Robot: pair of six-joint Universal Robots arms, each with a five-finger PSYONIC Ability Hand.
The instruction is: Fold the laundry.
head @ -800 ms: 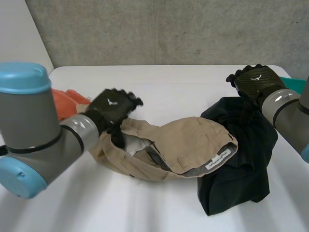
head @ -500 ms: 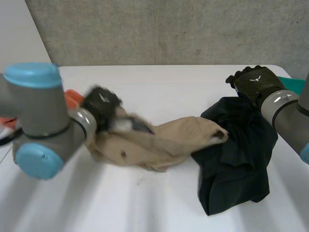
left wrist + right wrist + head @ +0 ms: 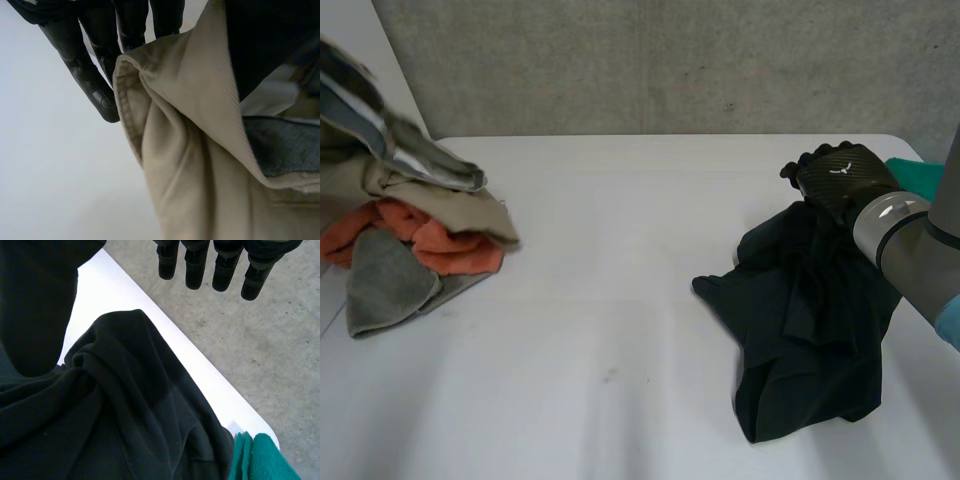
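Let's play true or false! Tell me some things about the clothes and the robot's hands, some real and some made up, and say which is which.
1. The tan trousers lie on top of an orange cloth. True.
2. The black garment lies right beside the orange cloth. False: they are far apart, and the black garment is over by the right hand.
3. A teal cloth lies next to the black garment. True.
4. The right hand's fingers are curled tight round the black garment. False: in the right wrist view they are straight and hold nothing.
5. The left hand has hold of the tan trousers. True: an edge is pinched at its fingers.
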